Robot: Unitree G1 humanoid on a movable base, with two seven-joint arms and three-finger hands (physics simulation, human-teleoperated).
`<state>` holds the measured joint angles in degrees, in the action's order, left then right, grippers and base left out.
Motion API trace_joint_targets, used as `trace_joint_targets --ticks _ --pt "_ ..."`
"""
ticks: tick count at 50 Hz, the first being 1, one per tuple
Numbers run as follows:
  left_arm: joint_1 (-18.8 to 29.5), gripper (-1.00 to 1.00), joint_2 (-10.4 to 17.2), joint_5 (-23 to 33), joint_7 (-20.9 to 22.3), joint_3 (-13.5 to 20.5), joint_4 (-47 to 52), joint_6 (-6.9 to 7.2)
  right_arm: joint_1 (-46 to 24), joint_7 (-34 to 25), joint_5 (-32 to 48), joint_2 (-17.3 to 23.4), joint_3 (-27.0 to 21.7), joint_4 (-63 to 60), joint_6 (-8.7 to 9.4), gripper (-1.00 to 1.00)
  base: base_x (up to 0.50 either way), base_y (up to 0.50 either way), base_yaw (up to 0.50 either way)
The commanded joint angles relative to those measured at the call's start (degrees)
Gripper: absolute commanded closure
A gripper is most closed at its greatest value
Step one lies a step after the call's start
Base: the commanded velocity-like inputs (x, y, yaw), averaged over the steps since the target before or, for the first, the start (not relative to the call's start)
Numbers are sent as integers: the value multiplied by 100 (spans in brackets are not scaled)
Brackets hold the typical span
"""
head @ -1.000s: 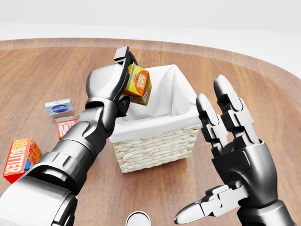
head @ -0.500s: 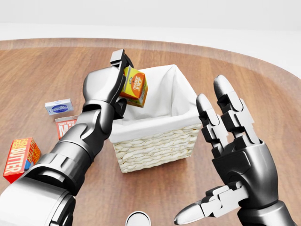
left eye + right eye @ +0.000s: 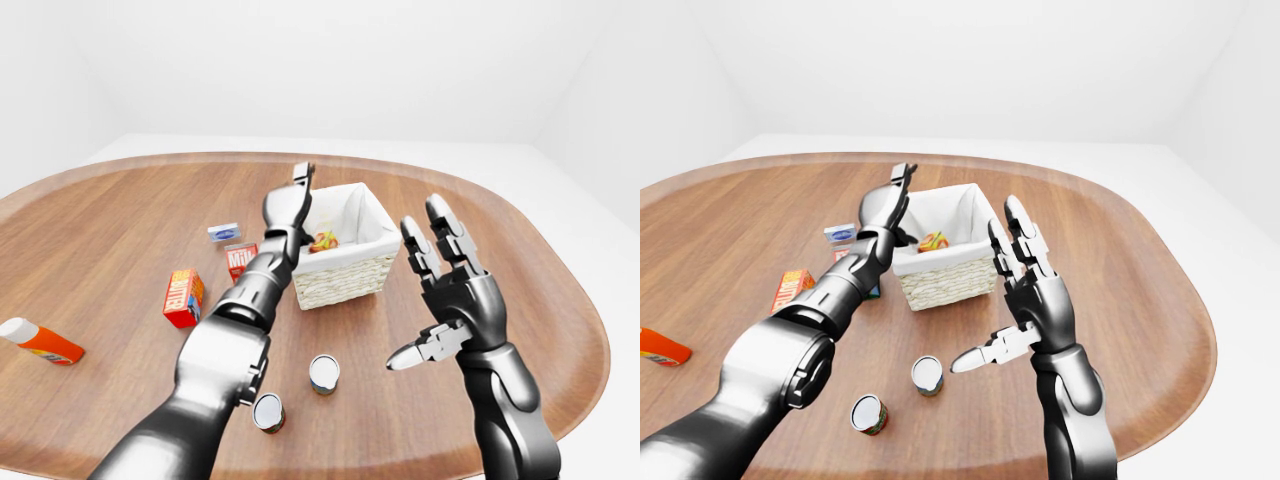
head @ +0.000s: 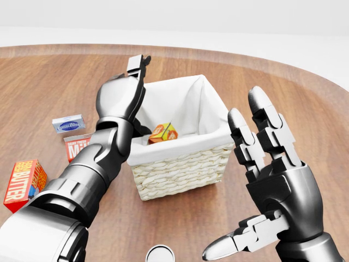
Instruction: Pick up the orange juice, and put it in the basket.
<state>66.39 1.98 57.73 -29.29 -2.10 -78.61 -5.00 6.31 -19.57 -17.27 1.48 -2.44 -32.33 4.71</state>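
Though tilted, orange juice [image 4: 163,132] inside basket [image 4: 180,169]

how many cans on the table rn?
2. One can sits toward the bottom of the left-eye view, between the two arms; the other can is lower and to its left, beside the left arm. More may be hidden behind the arms.

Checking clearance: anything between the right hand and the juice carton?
Yes: the basket's wall stands between the right hand and the juice carton inside it, clearest in the head view.
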Motion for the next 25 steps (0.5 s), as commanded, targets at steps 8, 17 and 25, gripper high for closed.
trace_joint_targets --ticks 8,17,25 --pt "82 -100 34 -72 -71 73 60 0 -5 1 -2 -1 4 2 6 -100 0 0 0" --pt "256 -100 4 -391 -24 73 168 0 1 5 25 -8 34 34 -23 -100 0 0 0" --pt "185 -100 -34 -1188 355 194 308 0 -7 8 64 -27 77 133 -103 -100 0 0 0"
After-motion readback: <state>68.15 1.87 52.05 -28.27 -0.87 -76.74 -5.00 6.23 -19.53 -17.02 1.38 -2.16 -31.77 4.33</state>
